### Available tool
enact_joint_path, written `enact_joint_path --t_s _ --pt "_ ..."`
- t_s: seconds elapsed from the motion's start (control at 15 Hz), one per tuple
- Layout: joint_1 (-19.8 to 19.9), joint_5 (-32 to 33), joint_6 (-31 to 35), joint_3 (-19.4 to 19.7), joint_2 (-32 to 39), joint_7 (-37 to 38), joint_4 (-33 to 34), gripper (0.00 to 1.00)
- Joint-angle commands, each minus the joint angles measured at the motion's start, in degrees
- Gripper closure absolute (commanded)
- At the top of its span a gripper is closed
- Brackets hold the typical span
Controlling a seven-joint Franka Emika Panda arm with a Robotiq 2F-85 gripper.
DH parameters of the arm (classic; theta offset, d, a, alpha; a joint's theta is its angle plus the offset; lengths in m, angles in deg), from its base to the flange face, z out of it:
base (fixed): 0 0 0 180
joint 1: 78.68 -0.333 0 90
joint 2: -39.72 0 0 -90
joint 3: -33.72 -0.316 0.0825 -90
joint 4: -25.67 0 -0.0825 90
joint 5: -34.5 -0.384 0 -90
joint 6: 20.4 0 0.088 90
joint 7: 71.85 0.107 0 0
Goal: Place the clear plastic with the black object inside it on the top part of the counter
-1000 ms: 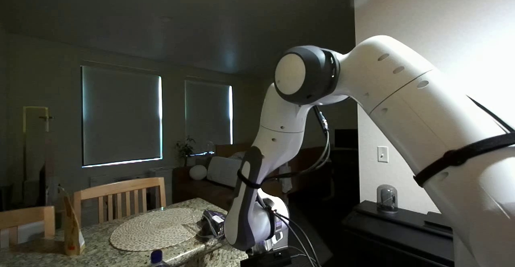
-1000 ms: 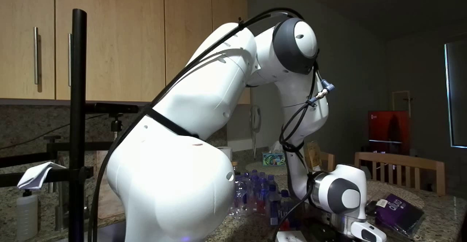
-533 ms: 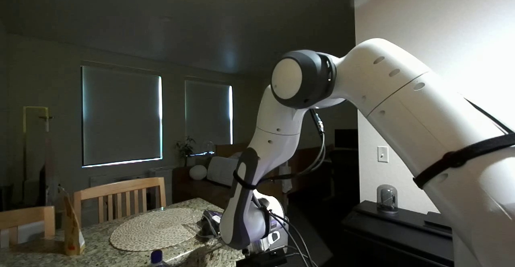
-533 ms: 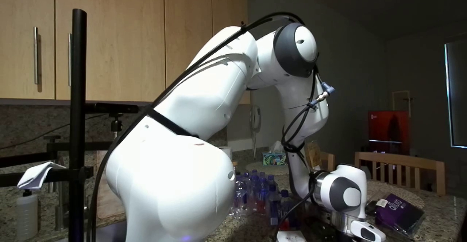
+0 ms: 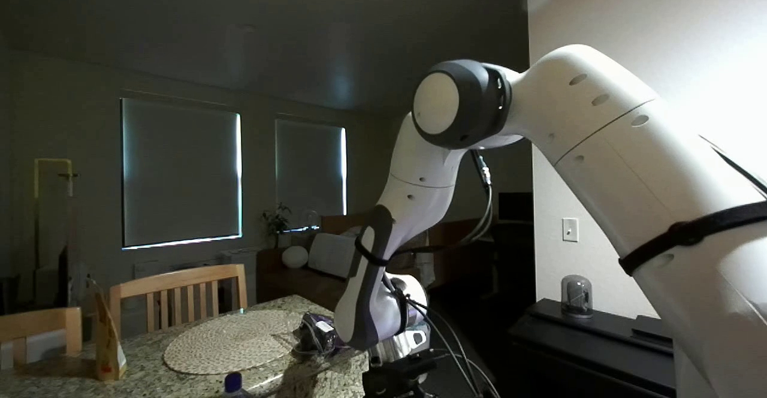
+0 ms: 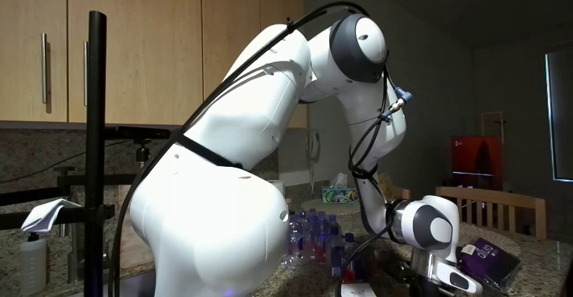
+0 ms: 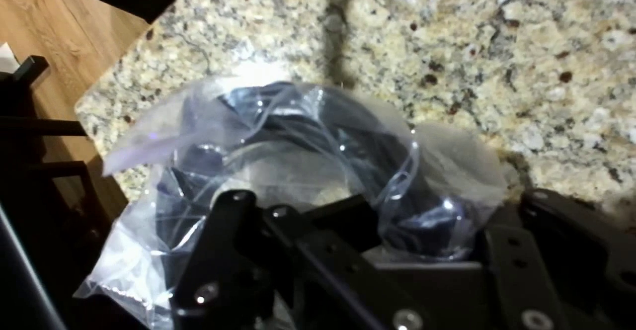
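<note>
In the wrist view, a clear plastic bag (image 7: pixel 457 166) holds a dark, ring-shaped coiled object (image 7: pixel 367 146). My gripper (image 7: pixel 422 220) is shut on the bag, with one end of the dark coil between its fingers; the rest sticks out ahead. The speckled granite counter (image 7: pixel 472 46) lies below it, and its corner shows at the left. In both exterior views the gripper (image 5: pixel 398 380) is beside the counter end at the lower edge; it also shows there, partly cut off, in an exterior view (image 6: pixel 429 286). The bag's outline is hard to make out in the exterior views.
A purple and black package (image 6: pixel 488 261) lies on the counter near the arm. A round woven placemat (image 5: pixel 228 344) and a paper bag (image 5: pixel 108 350) are farther along. Several bottles (image 6: pixel 320 234) and a white box (image 6: pixel 357 290) are near the arm. Wooden chairs (image 5: pixel 180 278) stand behind.
The arm dips slightly at half a second ago, then rises. The wrist has moved up and tilted, and in an exterior view it has shifted right. The package and bottles have not moved.
</note>
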Motion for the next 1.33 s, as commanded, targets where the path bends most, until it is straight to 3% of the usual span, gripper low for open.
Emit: enact_joint_path --t_s 0.0,0.47,0.6,0.67,0.87,1.13,1.27 --pt "-0.72 4.18 -5.43 1.05 -9.71 1.49 -3.96 0.94" --pt "0.47 5.58 -9.14 -1.81 -18.66 3.37 0.09 0.94" --pt "1.36 4.82 -14.96 -3.19 -17.94 0.46 4.01 0.94" --pt "1.59 5.02 -10.41 -3.2 -17.67 1.52 1.72 0.94" --pt "1.55 4.97 -13.48 -3.91 -17.64 1.48 3.9 0.94" --pt "1.82 4.95 -13.5 -3.9 -17.37 1.45 3.91 0.95" --pt "0.69 8.24 -10.78 -3.35 -18.22 5.63 4.48 0.95"
